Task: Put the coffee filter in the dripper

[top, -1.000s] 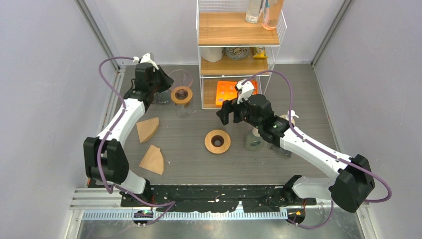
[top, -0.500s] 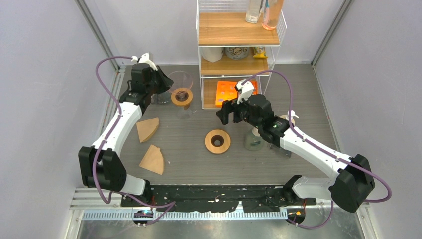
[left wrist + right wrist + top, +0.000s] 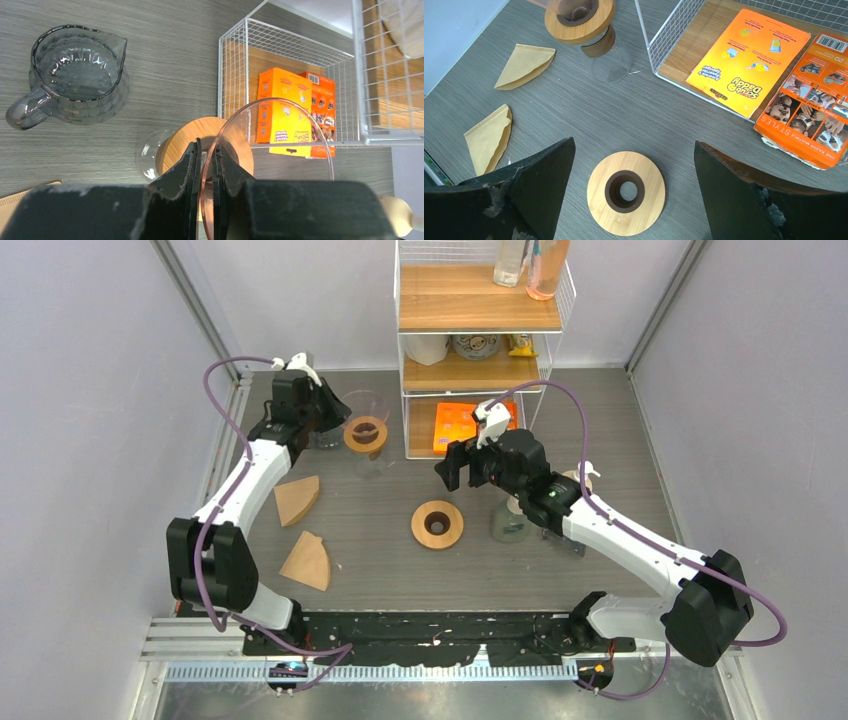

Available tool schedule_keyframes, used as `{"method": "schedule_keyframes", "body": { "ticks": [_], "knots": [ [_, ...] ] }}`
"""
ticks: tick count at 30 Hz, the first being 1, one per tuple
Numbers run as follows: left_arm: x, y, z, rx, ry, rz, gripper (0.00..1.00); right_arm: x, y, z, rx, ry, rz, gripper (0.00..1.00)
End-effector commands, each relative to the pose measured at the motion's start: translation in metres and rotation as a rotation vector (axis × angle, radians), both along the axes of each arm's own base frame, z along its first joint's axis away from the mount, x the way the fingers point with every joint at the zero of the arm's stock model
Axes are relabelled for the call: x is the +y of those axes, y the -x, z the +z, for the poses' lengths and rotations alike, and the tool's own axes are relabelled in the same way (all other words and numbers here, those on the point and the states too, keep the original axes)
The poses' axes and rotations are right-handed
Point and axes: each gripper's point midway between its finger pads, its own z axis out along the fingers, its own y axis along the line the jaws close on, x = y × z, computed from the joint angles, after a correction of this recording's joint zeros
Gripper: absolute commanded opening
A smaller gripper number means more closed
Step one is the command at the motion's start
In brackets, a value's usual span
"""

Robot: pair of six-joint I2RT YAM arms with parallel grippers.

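Two filters (image 3: 297,500) lie apart fr left hand (image 3: 206,146) gripping dripper (image 3: 278,165).

"Scrub Daddy" is printed on the flat orange packet (image 3: 744,60) on the wire rack's (image 3: 664,35) lowest tier. The orange box (image 3: 809,100) beside it shows "20" and "STYLES".

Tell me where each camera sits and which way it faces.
Top external: fixed high behind the robot, looking down on the grey table; left arm and right arm show.
Left wrist: on the left arm, looking along its left fingers shut on a clear pinkish glass cone.
Right wrist: looking down between its open right fingers at a round wooden ring.
Shared: top and right wrist both show that ring.
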Motion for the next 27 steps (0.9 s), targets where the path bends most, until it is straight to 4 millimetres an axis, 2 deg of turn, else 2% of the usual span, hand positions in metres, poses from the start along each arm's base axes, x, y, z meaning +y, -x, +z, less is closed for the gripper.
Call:
{"method": "schedule_keyframes", "body": {
  "ticks": [1, 9, 15, 17, 19, 21, 22, 23, 27],
  "knots": [
    [0.001, -0.016, 0.014, -0.071, 0.031, 0.003, 0.00, 0.010, 0.001, 0.024, -0.039, -0.057, 0.030, 0.95],
    [0.008, -0.012, -0.002, -0.024, 0.002, 0.023, 0.00, 0.012, 0.000, 0.027, -0.043, -0.061, 0.038, 0.96],
    [0.018, 0.003, -0.022, 0.059, -0.067, 0.033, 0.00, 0.022, -0.003, 0.035, -0.040, -0.063, 0.041, 0.95],
    [0.020, 0.010, -0.027, 0.081, -0.085, 0.028, 0.00, 0.027, -0.007, 0.044, -0.025, -0.061, 0.027, 0.95],
    [0.022, 0.013, -0.028, 0.092, -0.101, 0.023, 0.00, 0.033, -0.012, 0.040, 0.005, -0.059, 0.009, 0.96],
    [0.022, 0.017, -0.031, 0.101, -0.113, 0.011, 0.00, 0.043, -0.017, 0.051, 0.009, -0.066, 0.000, 0.96],
    [0.022, 0.018, -0.033, 0.105, -0.121, 0.002, 0.00, 0.047, -0.019, 0.047, 0.018, -0.055, -0.002, 0.96],
    [0.023, 0.021, -0.036, 0.115, -0.131, -0.002, 0.00, 0.052, -0.020, 0.056, 0.003, -0.058, -0.002, 0.96],
    [0.028, 0.032, -0.046, 0.163, -0.163, -0.012, 0.00, 0.071, -0.026, 0.061, 0.007, -0.059, -0.004, 0.96]
  ]
}}
